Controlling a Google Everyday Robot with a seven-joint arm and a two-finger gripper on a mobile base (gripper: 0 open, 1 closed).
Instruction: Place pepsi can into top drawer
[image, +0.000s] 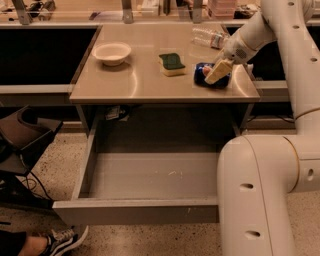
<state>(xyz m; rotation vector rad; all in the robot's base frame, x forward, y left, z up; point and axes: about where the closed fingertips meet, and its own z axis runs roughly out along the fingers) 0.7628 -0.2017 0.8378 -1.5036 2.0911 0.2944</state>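
Observation:
The pepsi can (202, 73), blue, lies on its side near the right edge of the tabletop (135, 82). My gripper (218, 73) reaches down from the arm at the upper right and sits right at the can, covering its right part. The top drawer (150, 175) is pulled open below the table, with a plain grey interior that holds nothing. Its flat front panel (135, 212) faces the camera.
A white bowl (112, 52) sits at the table's left. A green and yellow sponge (172, 63) lies left of the can. A clear water bottle (210, 36) lies behind it. My white base (260, 200) stands by the drawer's right. A person's shoe (65, 241) is at the bottom left.

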